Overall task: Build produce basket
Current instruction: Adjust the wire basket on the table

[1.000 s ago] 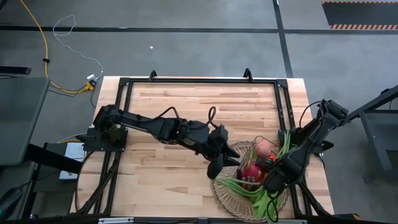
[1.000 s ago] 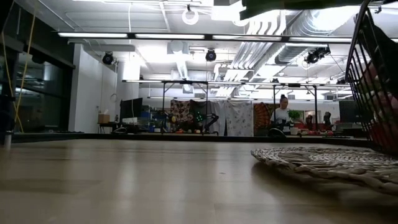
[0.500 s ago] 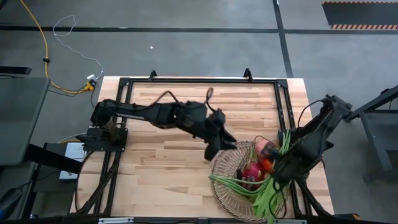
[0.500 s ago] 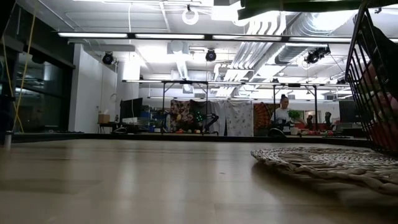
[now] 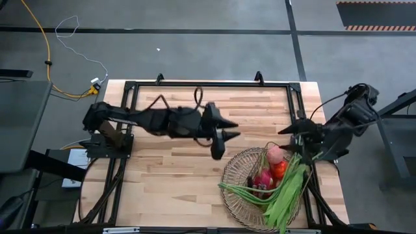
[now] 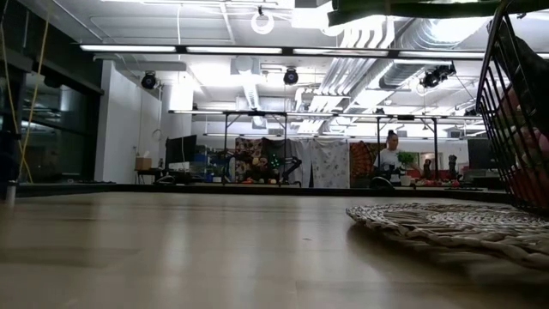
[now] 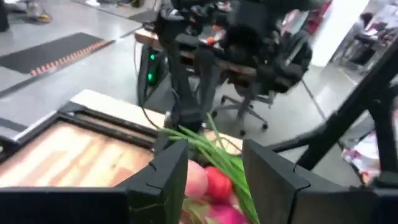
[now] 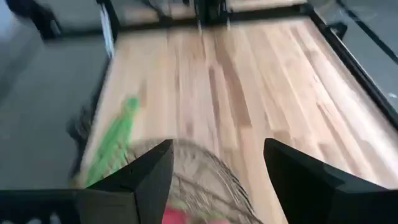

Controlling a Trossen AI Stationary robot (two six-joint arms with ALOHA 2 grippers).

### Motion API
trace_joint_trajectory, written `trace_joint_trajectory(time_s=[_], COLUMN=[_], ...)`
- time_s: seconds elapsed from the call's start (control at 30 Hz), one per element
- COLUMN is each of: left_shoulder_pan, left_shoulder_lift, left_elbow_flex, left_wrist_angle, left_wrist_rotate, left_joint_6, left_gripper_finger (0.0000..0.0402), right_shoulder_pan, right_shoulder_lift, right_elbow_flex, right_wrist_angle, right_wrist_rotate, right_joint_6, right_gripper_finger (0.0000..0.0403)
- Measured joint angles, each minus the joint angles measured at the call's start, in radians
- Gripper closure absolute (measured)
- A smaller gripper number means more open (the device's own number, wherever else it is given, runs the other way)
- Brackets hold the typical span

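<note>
Both fingers withdrawn from basket point(image 5: 260, 188), empty

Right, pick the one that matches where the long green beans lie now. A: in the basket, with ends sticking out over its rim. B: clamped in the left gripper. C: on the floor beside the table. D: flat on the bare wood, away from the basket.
A: the high view shows the green beans lying across the basket, with their ends reaching past its woven rim, beside the other produce.

Table point(image 5: 169, 175) bare left of basket point(image 5: 237, 195) — free passage; green beans point(image 5: 286, 192) overhang basket's right rim.
</note>
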Motion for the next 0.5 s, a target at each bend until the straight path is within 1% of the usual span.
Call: trace_joint_trajectory(time_s=[0.07, 0.13, 0.2, 0.3, 0.33, 0.4, 0.5], left_shoulder_pan=[-0.018, -0.040, -0.063, -0.100, -0.112, -0.133, -0.157], left_shoulder_lift=[-0.011, -0.046, -0.065, -0.102, -0.112, -0.137, -0.164], left_elbow_flex=[-0.079, -0.184, -0.292, -0.462, -0.512, -0.601, -0.696], left_wrist_angle=[0.105, 0.197, 0.369, 0.567, 0.627, 0.719, 0.804], left_wrist_rotate=[-0.003, -0.005, -0.015, -0.080, -0.107, -0.169, -0.215], left_joint_6=[-0.017, -0.057, -0.082, -0.131, -0.152, -0.197, -0.257], left_gripper_finger=[0.0261, 0.0261, 0.0261, 0.0261, 0.0261, 0.0261, 0.0261], right_shoulder_pan=[0.000, 0.000, 0.000, 0.000, 0.000, 0.000, 0.000], right_shoulder_lift=[-0.070, -0.122, -0.162, -0.197, -0.202, -0.202, -0.189], right_elbow_flex=[-0.103, -0.206, -0.297, -0.407, -0.432, -0.461, -0.460], right_wrist_angle=[0.125, 0.245, 0.365, 0.525, 0.558, 0.568, 0.521], right_wrist_rotate=[0.015, 0.013, 0.012, 0.012, 0.012, -0.008, -0.102], right_joint_6=[0.004, -0.005, -0.014, 0.001, 0.033, 0.132, 0.290], right_gripper_finger=[0.0162, 0.0162, 0.0162, 0.0162, 0.0162, 0.0162, 0.0162])
